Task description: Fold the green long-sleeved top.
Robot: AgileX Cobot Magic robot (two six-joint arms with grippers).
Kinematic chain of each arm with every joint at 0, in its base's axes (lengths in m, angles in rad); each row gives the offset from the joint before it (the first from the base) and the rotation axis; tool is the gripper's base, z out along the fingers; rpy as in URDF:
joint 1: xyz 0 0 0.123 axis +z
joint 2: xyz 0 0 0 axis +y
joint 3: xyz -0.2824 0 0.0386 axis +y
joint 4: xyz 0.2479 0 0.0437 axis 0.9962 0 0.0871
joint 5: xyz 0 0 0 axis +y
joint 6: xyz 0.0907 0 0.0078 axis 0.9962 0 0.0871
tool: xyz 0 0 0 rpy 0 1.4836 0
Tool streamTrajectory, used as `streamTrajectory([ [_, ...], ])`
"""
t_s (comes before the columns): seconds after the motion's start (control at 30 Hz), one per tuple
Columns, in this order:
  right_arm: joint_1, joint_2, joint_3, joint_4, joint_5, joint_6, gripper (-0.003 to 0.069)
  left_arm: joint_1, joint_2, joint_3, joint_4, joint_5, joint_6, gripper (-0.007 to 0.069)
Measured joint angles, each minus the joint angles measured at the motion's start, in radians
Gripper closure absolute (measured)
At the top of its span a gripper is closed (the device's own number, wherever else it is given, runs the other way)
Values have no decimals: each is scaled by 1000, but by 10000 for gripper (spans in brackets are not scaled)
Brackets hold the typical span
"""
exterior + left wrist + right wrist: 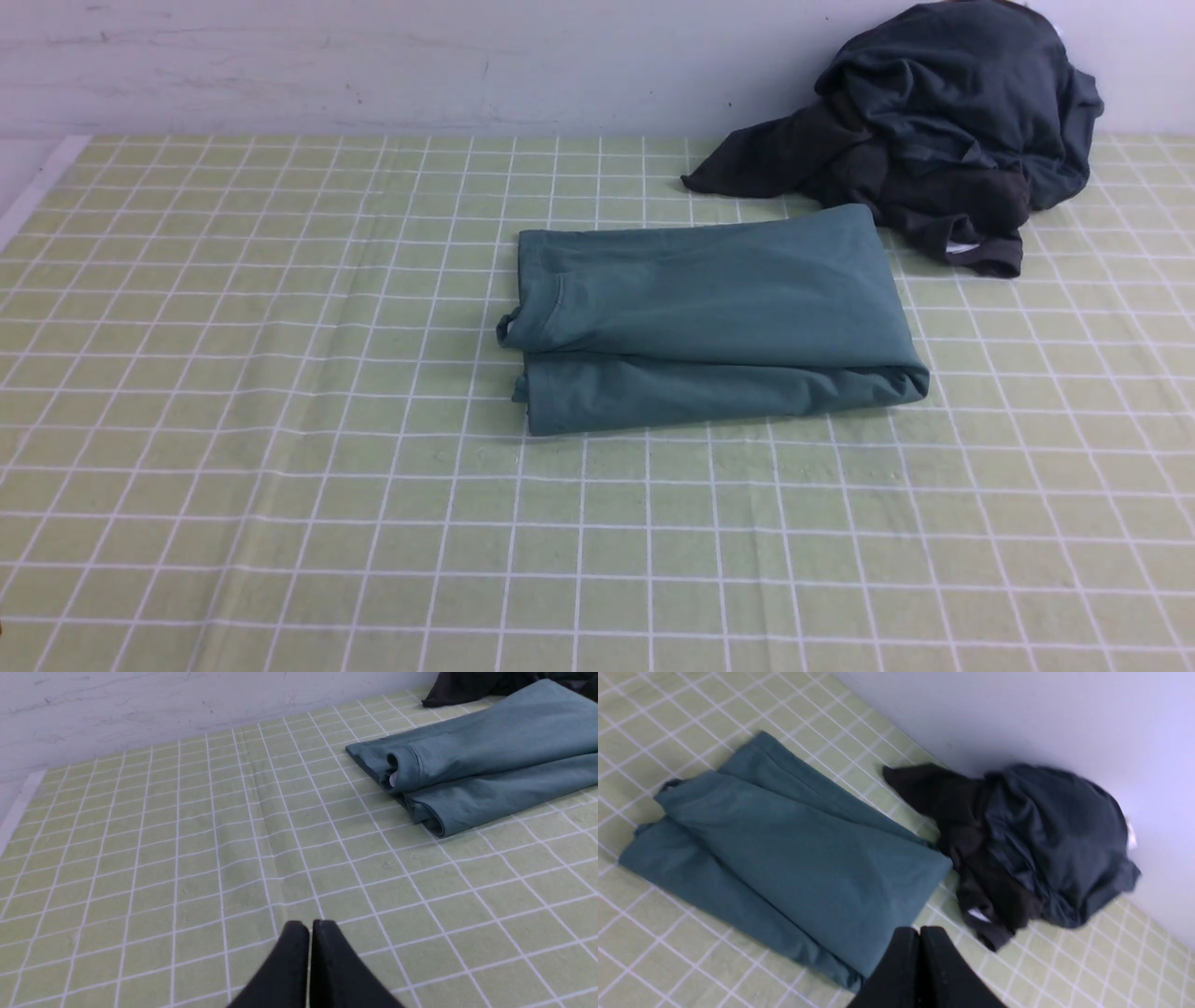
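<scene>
Green long-sleeved top (714, 317) lies folded into a compact rectangular bundle on the checked tablecloth (280, 420), a ribbed cuff (404, 765) showing at its end nearest the left arm. Just behind the top, at its far right corner, a heap of dark charcoal garments (943, 131) rests against the pale wall (373, 65), touching or nearly touching the top. The left gripper (310, 926) hangs over bare cloth well apart from the top, fingers pressed together, empty. The right gripper (920, 931) is held high up, well back from the top, fingers also together, gripping nothing
</scene>
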Motion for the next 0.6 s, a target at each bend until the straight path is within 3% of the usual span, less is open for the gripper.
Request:
streamTrajectory([
  [0.03, -2, -29, 17, -2, -9, 3, 673, 0, 0, 0, 0, 0, 0, 627],
  [0.33, -7, -781, 908, 1, -833, 273, 673, 0, 0, 1, -1, -1, 1, 627],
  [0.6, -7, -1167, 1487, 1, -1036, 397, 673, 0, 0, 1, -1, -1, 1, 627],
])
